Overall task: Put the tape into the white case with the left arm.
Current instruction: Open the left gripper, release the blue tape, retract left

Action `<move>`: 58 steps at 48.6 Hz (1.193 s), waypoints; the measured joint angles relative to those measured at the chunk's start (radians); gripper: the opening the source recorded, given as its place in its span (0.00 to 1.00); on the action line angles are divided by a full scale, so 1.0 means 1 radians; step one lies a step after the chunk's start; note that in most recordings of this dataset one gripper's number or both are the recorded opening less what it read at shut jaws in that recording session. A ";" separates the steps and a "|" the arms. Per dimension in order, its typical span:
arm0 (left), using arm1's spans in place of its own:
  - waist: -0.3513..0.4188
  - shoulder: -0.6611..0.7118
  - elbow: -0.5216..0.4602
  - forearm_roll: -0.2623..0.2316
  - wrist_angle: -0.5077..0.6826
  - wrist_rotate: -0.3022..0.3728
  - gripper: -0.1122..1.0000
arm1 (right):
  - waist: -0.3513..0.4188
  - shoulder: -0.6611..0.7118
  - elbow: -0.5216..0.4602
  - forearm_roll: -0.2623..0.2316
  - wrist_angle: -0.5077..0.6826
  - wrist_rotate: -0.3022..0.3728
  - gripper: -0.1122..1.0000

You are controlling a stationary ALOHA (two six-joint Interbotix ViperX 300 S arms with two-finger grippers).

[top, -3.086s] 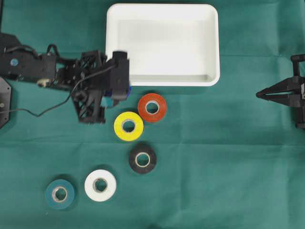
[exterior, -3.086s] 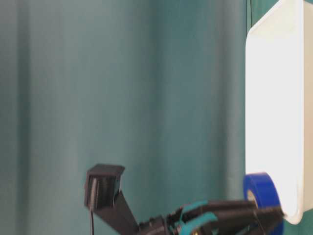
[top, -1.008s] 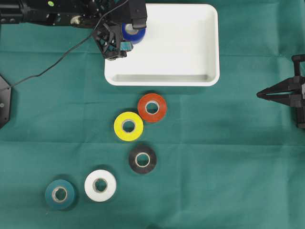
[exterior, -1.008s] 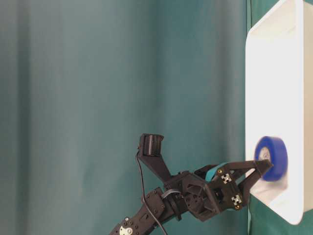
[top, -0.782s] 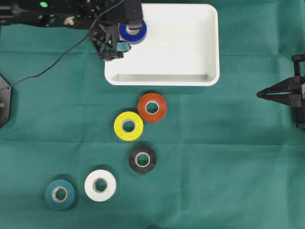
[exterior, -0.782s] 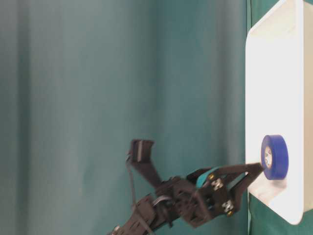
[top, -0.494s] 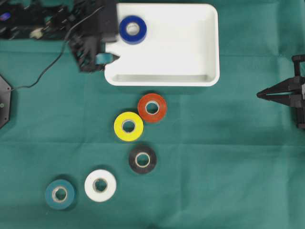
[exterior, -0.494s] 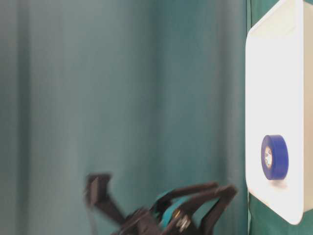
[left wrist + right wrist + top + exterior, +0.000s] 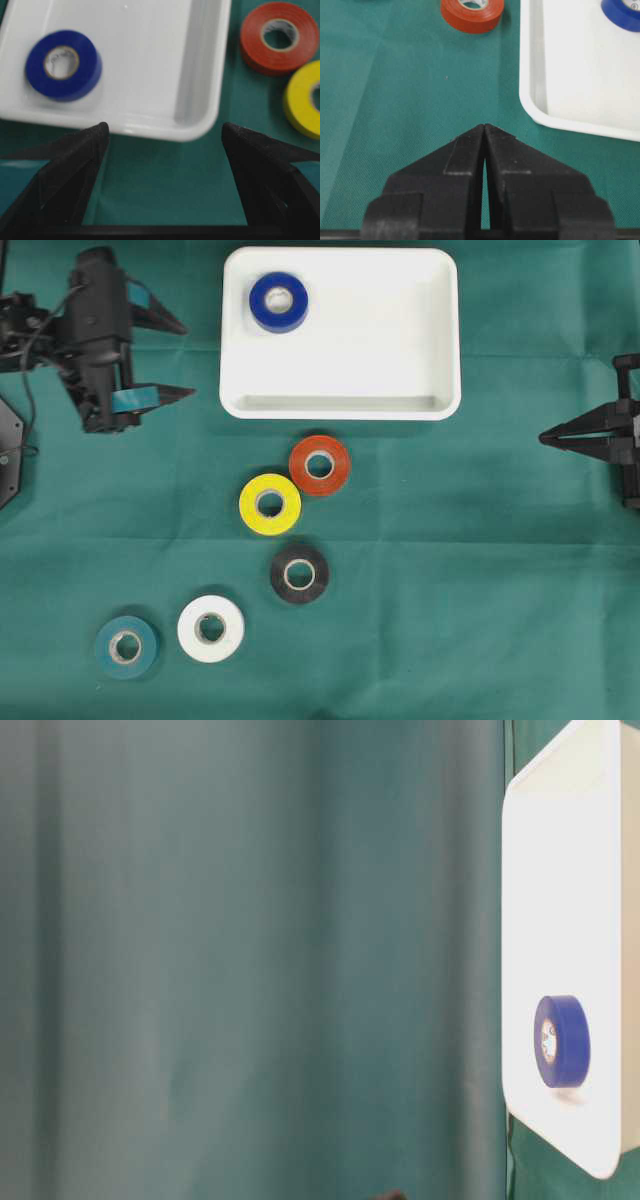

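Observation:
The blue tape [image 9: 260, 304] lies flat in the far left corner of the white case [image 9: 340, 408], free of any gripper. It also shows in the table-level view as the blue tape [image 9: 570, 1041] and in the left wrist view as the blue tape [image 9: 85, 75]. My left gripper [image 9: 188, 361], with teal strips, hangs open and empty over the cloth to the left of the case. In its own view the left gripper [image 9: 164, 129] faces the case rim [image 9: 150, 127]. My right gripper [image 9: 542, 438] rests shut at the right edge, and the right gripper [image 9: 484, 126] holds nothing.
Several more rolls lie on the green cloth in front of the case: red [image 9: 300, 465], yellow [image 9: 250, 505], black [image 9: 281, 573], white [image 9: 190, 628] and teal [image 9: 105, 646]. The red roll [image 9: 255, 40] and yellow roll [image 9: 300, 100] sit just beyond the case's corner.
My left gripper let go of the blue tape inside the case, then drew back left, out of the case and out of the table-level view. The right arm stayed still.

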 measured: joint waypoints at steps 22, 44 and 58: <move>-0.084 -0.067 0.055 0.000 -0.003 -0.008 0.99 | 0.000 0.000 0.000 0.000 0.000 0.000 0.02; -0.247 -0.183 0.150 -0.002 0.005 -0.044 0.98 | 0.000 -0.002 0.000 0.000 0.000 0.000 0.02; -0.268 -0.291 0.209 -0.002 0.018 -0.044 0.98 | -0.002 -0.002 0.000 0.000 0.000 -0.002 0.02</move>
